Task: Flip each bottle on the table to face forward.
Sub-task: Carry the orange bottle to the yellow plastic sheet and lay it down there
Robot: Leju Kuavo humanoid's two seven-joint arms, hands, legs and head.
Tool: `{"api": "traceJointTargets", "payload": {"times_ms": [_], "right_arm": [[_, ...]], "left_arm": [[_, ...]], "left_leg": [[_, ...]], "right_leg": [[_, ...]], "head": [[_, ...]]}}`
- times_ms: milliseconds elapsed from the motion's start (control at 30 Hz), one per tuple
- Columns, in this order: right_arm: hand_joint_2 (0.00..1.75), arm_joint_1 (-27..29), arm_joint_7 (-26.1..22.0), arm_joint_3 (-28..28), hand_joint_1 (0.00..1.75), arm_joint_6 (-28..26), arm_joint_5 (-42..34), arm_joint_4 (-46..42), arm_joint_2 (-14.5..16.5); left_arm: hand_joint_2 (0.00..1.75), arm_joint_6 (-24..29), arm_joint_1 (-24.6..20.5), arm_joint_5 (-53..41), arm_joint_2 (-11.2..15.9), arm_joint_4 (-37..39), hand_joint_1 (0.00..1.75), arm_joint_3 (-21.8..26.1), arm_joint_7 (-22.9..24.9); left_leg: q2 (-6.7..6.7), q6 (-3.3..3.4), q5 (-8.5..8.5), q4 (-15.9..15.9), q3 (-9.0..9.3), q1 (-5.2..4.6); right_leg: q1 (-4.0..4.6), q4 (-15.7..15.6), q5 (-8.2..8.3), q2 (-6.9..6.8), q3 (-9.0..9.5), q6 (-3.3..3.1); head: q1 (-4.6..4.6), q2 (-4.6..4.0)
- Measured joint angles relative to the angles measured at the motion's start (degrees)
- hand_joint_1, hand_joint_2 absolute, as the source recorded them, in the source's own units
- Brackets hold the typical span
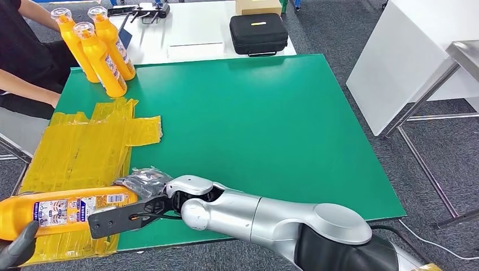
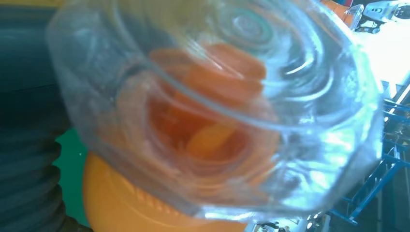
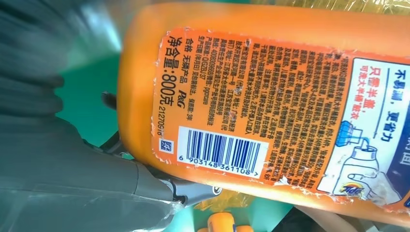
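Lower left of the head view: bottle (image 1: 62,210) lies on its side over the yellow sheet (image 1: 85,152) at the green table's (image 1: 271,124) near edge, barcode side up. Left hand (image 1: 17,248) seems to hold its cap end; exact finger closure unclear. Right hand (image 1: 133,214) touches the base end, grasp unclear. Likely mid-flip: roll it about its long axis, support both ends, keep it off the edge. Orange body, clear cap, back label with worn edges. Three bottles (image 1: 96,48) stand upper left.
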Motion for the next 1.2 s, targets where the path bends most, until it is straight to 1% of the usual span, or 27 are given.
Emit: {"api": "traceJointTargets", "payload": {"times_ms": [33,67,133,200,233,300,367,433,500,567,633,700,800,867,967,1000,1033,1067,1133,1167,1200], "right_arm": [[0.44,-0.05,-0.05,0.01,0.00,-0.05,-0.06,-0.13,-0.09],[0.00,-0.13,-0.16,0.04,0.00,-0.13,-0.30,-0.25,-0.21],[0.00,-0.37,-0.55,0.27,0.00,-0.65,-1.89,-0.62,-0.80],[0.00,-0.91,-0.86,0.75,0.00,-1.67,-5.38,-1.32,-2.35],[0.00,-1.44,-1.01,0.98,0.00,-2.41,-7.72,-1.76,-3.66],[0.00,-3.00,-1.40,1.28,0.00,-4.14,-12.67,-2.64,-7.00],[0.00,-4.96,-2.11,1.39,0.00,-6.11,-17.00,-3.58,-10.50],[0.00,-6.84,-3.16,1.51,0.00,-7.85,-20.28,-4.69,-13.73],[0.00,-8.08,-4.25,1.65,0.00,-8.98,-22.23,-5.39,-16.49],[0.00,-8.60,-4.99,1.73,0.00,-9.52,-23.04,-5.56,-18.69],[0.00,-8.85,-5.46,1.78,0.00,-10.04,-23.23,-5.67,-20.34],[0.00,-8.97,-5.83,1.78,0.00,-11.19,-23.57,-5.80,-21.57],[0.00,-9.26,-6.17,1.78,0.00,-13.09,-25.41,-6.04,-22.78],[0.00,-9.44,-6.18,1.78,0.00,-13.41,-26.16,-6.12,-23.03],[0.00,-9.45,-6.18,1.78,0.00,-13.42,-26.25,-6.12,-23.06],[0.00,-9.65,-6.17,1.78,0.00,-13.44,-27.06,-6.17,-23.29],[0.00,-10.12,-6.19,1.78,0.00,-13.51,-28.66,-6.33,-23.72],[0.00,-10.95,-6.18,1.78,0.00,-13.76,-31.10,-6.68,-24.36],[0.00,-13.15,-5.97,1.78,0.00,-14.61,-35.37,-7.66,-25.61],[0.00,-13.97,-5.80,1.78,0.00,-15.04,-36.38,-8.12,-25.99],[0.00,-14.45,-5.63,1.78,0.00,-15.35,-36.58,-8.44,-26.22]], "left_arm": [[1.75,0.04,0.09,0.07,0.38,-0.12,1.75,-0.01,-0.05],[1.75,0.14,0.26,0.30,0.79,-0.23,1.75,-0.01,-0.17],[1.75,0.60,1.10,1.65,2.17,-0.61,1.75,0.04,-1.07],[1.75,1.55,3.34,4.11,4.31,-1.33,1.75,1.01,-2.91],[1.75,1.98,5.27,5.39,5.43,-1.81,1.75,2.31,-3.79],[1.75,2.10,10.47,6.98,7.15,-2.95,1.75,6.42,-4.84],[1.75,0.93,15.96,7.19,7.84,-4.41,1.75,10.92,-5.06],[1.75,-0.67,19.87,6.86,7.94,-5.75,1.75,14.52,-5.10],[1.75,-1.83,21.50,6.58,7.94,-6.43,1.75,16.63,-5.12],[1.75,-2.66,21.76,7.09,8.02,-6.53,1.75,17.16,-5.12],[1.75,-3.27,21.64,8.67,8.68,-6.39,1.75,17.13,-5.12],[1.75,-3.33,21.92,10.91,10.04,-6.24,1.75,17.48,-5.12],[1.75,-2.75,24.88,13.91,12.25,-6.60,1.75,19.77,-5.12],[1.75,-2.58,26.10,14.52,12.80,-6.83,1.75,20.73,-5.12],[1.75,-2.56,26.15,14.54,12.80,-6.86,1.75,20.79,-5.12],[1.75,-2.46,26.78,14.81,13.07,-7.08,1.75,21.63,-5.13],[1.75,-2.20,28.13,15.23,13.51,-7.55,1.75,23.29,-5.13],[1.75,-1.73,30.81,15.65,13.97,-8.54,1.75,26.19,-5.14],[1.75,-0.59,37.85,16.20,14.61,-11.34,1.75,33.13,-5.14],[1.75,-0.20,40.79,16.19,14.63,-12.61,1.75,35.78,-5.14],[1.75,0.00,42.69,16.05,14.62,-13.50,1.75,37.46,-5.14]], "left_leg": [[0.00,0.00,0.00,0.00,0.00,0.00],[0.00,0.00,0.00,0.00,0.00,0.00],[0.00,-0.01,0.00,0.00,0.00,0.01],[0.00,-0.02,0.00,0.00,0.00,0.01],[0.00,-0.02,0.00,0.00,0.00,0.02],[-0.01,-0.02,0.01,0.00,-0.02,0.01],[-0.06,-0.01,0.02,0.01,-0.03,0.00],[-0.16,0.00,0.02,0.02,-0.04,-0.02],[-0.32,0.01,0.02,0.03,-0.02,-0.04],[-0.43,0.00,0.03,0.03,-0.01,-0.04],[-0.45,-0.03,0.05,0.02,-0.01,-0.02],[-0.46,-0.07,0.08,0.02,0.00,0.01],[-0.32,-0.11,0.10,0.02,0.01,0.05],[-0.25,-0.11,0.10,0.02,0.02,0.06],[-0.25,-0.11,0.10,0.02,0.02,0.06],[-0.25,-0.12,0.10,0.02,0.01,0.06],[-0.26,-0.12,0.11,0.02,0.01,0.06],[-0.26,-0.12,0.11,0.02,0.00,0.06],[-0.26,-0.13,0.10,0.01,-0.01,0.06],[-0.26,-0.13,0.10,0.01,-0.01,0.06],[-0.27,-0.12,0.10,0.01,-0.01,0.06]], "right_leg": [[0.00,0.00,0.00,0.00,0.01,0.00],[0.01,0.00,0.00,0.00,0.01,0.00],[0.02,0.01,0.01,0.01,0.03,0.00],[0.04,0.01,0.01,0.01,0.05,0.00],[0.04,0.02,0.01,0.01,0.06,0.00],[0.04,0.01,0.01,0.00,0.06,0.00],[0.02,0.01,0.02,-0.02,0.07,0.01],[-0.01,-0.01,0.02,-0.09,0.10,0.02],[-0.01,-0.02,0.02,-0.25,0.17,0.02],[-0.01,-0.03,0.01,-0.35,0.21,0.02],[0.02,-0.03,0.01,-0.36,0.20,0.02],[0.04,-0.01,0.02,-0.36,0.23,0.02],[0.05,0.02,0.07,-0.27,0.20,-0.04],[0.05,0.03,0.11,-0.23,0.18,-0.09],[0.05,0.03,0.12,-0.23,0.18,-0.10],[0.06,0.03,0.12,-0.23,0.16,-0.11],[0.06,0.03,0.13,-0.23,0.16,-0.13],[0.06,0.03,0.13,-0.23,0.14,-0.14],[0.06,0.02,0.12,-0.23,0.14,-0.15],[0.06,0.02,0.12,-0.23,0.14,-0.15],[0.06,0.02,0.12,-0.23,0.15,-0.16]], "head": [[0.01,0.00],[0.00,0.00],[0.00,0.00],[-0.01,0.00],[-0.01,0.00],[0.00,0.00],[0.01,0.00],[0.02,0.00],[0.03,0.00],[0.02,0.00],[0.02,0.00],[0.03,0.00],[0.02,0.00],[0.02,0.00],[0.02,0.00],[0.02,0.00],[0.01,0.00],[0.01,0.00],[0.01,0.00],[0.02,0.00],[0.02,0.00]]}}
